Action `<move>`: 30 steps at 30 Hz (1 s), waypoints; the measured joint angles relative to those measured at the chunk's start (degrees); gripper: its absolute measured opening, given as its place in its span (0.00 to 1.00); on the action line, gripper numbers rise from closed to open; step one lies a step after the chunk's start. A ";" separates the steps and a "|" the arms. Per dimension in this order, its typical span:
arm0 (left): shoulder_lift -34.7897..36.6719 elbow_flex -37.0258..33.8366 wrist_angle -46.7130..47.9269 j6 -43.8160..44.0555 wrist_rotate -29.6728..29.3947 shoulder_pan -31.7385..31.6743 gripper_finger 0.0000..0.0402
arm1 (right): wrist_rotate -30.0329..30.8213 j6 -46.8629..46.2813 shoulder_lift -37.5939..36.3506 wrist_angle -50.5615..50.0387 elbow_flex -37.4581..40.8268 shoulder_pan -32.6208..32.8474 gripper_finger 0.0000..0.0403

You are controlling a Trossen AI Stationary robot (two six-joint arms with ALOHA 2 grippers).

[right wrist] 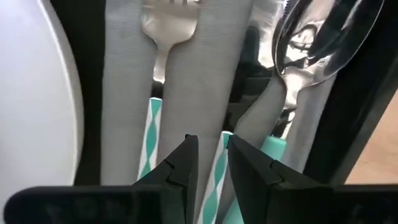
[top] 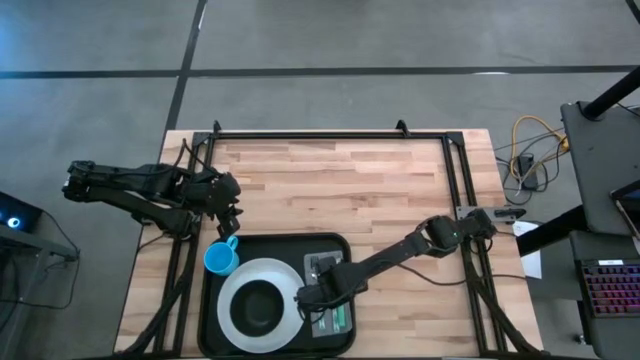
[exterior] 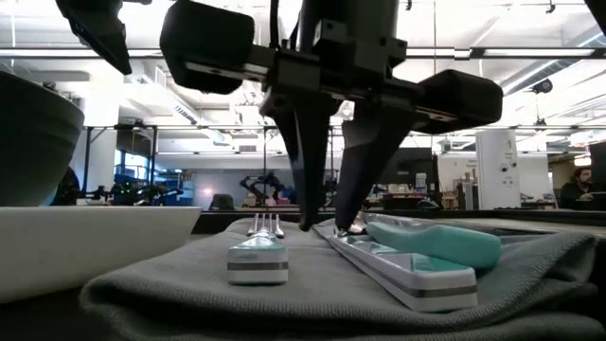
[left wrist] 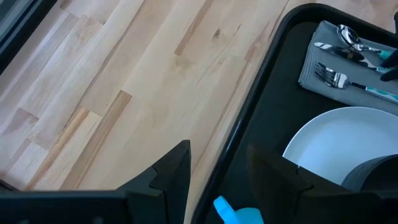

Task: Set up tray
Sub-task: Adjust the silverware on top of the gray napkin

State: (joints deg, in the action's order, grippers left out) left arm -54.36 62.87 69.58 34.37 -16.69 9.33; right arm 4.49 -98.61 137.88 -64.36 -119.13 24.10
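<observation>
1. The tabletop [top: 380, 190] carries the black tray [top: 215, 330] at its near edge, toward the left corner.
2. In the tray's left half, a white plate [top: 235, 290] holds a dark bowl [top: 262, 308]; a blue cup [top: 221, 259] sits in the far-left corner.
3. The grey napkin [top: 322, 262] lies along the tray's right side under a fork [right wrist: 163, 28], a knife [exterior: 402, 270] and a spoon [right wrist: 323, 37].
4. The right tool [right wrist: 211, 163] is low over the cutlery handles, narrowly parted and holding nothing; any adjustment should be straight down and gentle, so the crowded neighbours stay put.
5. The left tool [left wrist: 217, 165] hovers open over the tray's far-left rim, well above the cup.
</observation>
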 joint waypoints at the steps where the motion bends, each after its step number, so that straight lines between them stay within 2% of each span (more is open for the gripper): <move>1: 0.02 0.00 0.00 0.00 0.00 0.02 0.34 | 0.00 0.06 0.00 0.02 0.22 -0.02 0.19; 11: 0.00 0.00 0.00 0.00 0.00 0.00 0.34 | -0.07 0.59 0.00 0.91 3.21 -0.39 0.17; 22: 0.01 0.00 -0.01 0.02 0.00 0.02 0.34 | 0.24 3.53 0.13 4.92 3.19 -2.20 0.07; 30: 0.01 -0.01 0.00 0.00 0.00 -0.01 0.34 | 0.48 3.21 0.13 5.46 2.22 -2.38 0.08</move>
State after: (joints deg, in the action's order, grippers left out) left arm -54.36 62.86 69.58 34.37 -16.69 9.32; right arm 4.97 -95.40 138.02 -58.89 -116.90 21.71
